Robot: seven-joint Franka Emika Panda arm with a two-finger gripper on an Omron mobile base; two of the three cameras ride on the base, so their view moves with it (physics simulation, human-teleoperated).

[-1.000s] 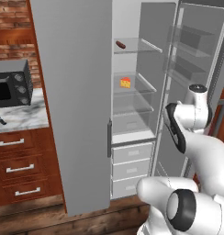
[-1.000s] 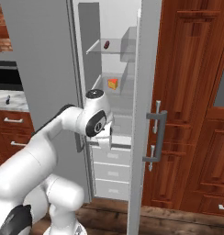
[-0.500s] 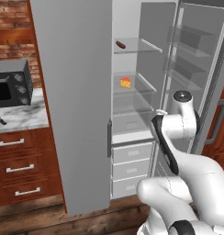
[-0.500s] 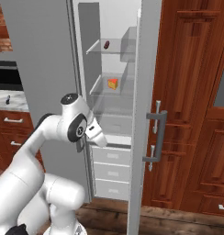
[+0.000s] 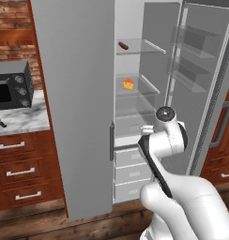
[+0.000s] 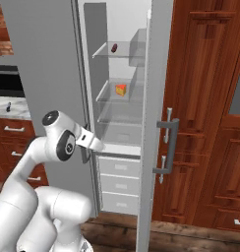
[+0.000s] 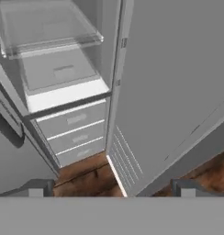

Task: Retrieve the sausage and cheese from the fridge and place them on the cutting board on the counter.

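The fridge (image 5: 83, 108) stands with its right door swung wide, and everything that matters is placed against its glass shelves: the sausage (image 5: 123, 45) lies on the top shelf toward the left, and the cheese (image 5: 128, 84) sits one shelf below it, also toward the left, above the white drawers. Neither has been taken yet. The gripper (image 7: 111, 189) hangs low in front of the fridge, about level with the drawers, its jaws spread wide and holding nothing. As a judgement, the sausage looks light, firm and round, so it could roll off a glass shelf if nudged; pinching it across its middle, with the jaws square to its length, seems safest. The cheese looks light and fairly stiff but tapered, so a hold across its two flat faces near the thicker end should slip less than one on the slanted edges. The left base view shows the counter (image 5: 22, 122) to the left of the fridge, with a microwave (image 5: 12, 85) and a knife (image 5: 1, 122) on it, which the hand view lacks; the cutting board cannot be made out. The hand view shows the fridge's drawers and lowest shelf from close up, looking downward, with wooden floor below.
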